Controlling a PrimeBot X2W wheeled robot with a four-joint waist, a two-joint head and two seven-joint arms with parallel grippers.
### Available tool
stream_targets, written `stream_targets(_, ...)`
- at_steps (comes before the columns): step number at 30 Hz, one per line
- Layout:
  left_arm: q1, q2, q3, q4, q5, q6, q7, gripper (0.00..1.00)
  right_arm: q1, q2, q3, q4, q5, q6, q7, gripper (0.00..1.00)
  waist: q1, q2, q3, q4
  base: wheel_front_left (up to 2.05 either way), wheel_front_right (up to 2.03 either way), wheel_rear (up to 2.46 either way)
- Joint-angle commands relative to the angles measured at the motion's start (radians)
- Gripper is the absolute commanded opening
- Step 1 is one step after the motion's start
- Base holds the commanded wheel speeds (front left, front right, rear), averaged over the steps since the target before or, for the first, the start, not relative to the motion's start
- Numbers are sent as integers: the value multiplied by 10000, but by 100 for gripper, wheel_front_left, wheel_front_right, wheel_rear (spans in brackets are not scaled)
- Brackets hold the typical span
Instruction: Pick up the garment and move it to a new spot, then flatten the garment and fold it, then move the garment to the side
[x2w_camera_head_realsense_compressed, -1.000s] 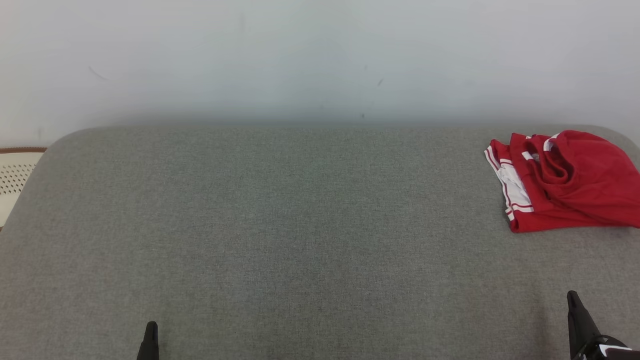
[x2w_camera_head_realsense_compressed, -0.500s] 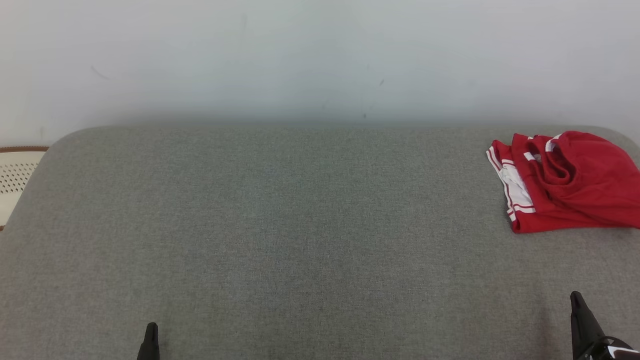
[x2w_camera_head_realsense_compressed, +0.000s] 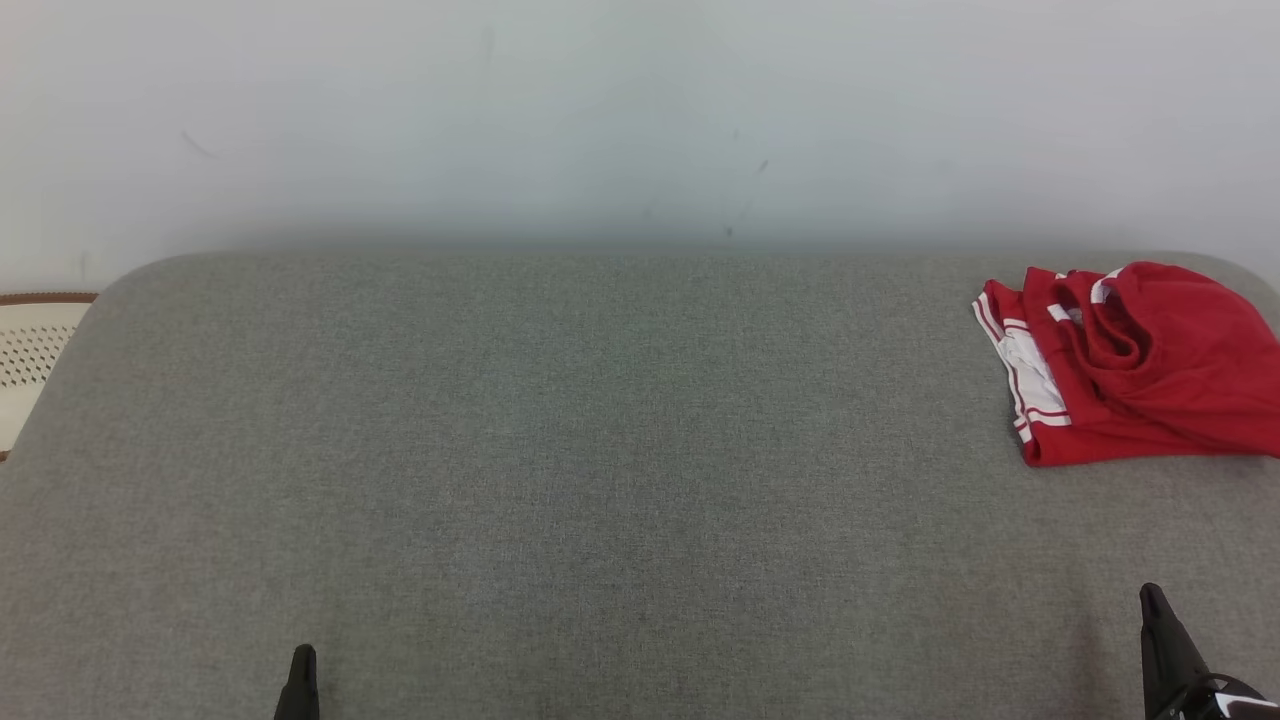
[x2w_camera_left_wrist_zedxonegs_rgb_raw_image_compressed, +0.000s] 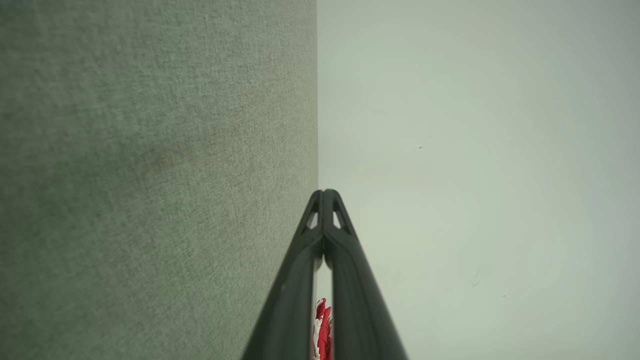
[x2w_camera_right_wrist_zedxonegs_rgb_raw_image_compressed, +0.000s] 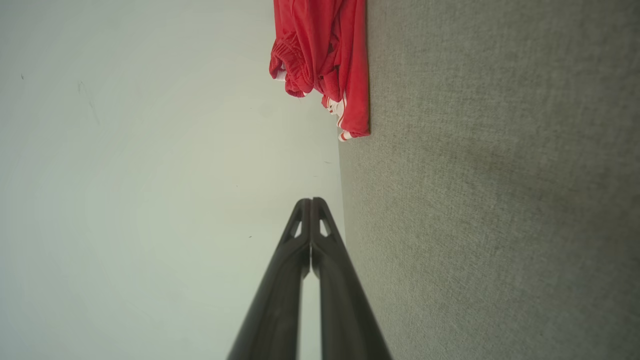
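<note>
2 sets of jaws sit together, so we should open the right gripper (x2w_camera_head_realsense_compressed: 1151, 597) before pinching the garment (x2w_camera_head_realsense_compressed: 1150, 385) at its near edge.

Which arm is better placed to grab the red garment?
Right. The red garment lies at the far right of the grey surface, ahead of the right gripper; the left gripper sits well across from it. Its jaws are shut and would need opening first.

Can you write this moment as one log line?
red-and-white fabric garment: far right on grey fabric surface, untouched | left gripper: shut, empty | right gripper: shut, empty
</note>
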Motion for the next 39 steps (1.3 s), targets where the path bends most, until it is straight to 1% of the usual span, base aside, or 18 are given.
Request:
stream_targets(1,-59,5,13,18,-29,-30,32,0,-97,17,-19,17,-12,4,38,0,0,-1,0,0,0,0,0)
stream_targets(39,-57,-25,56,18,23,-30,59,0,-116,115,-152,25,-121,4,156,0,0,-1,0,0,0,0,0)
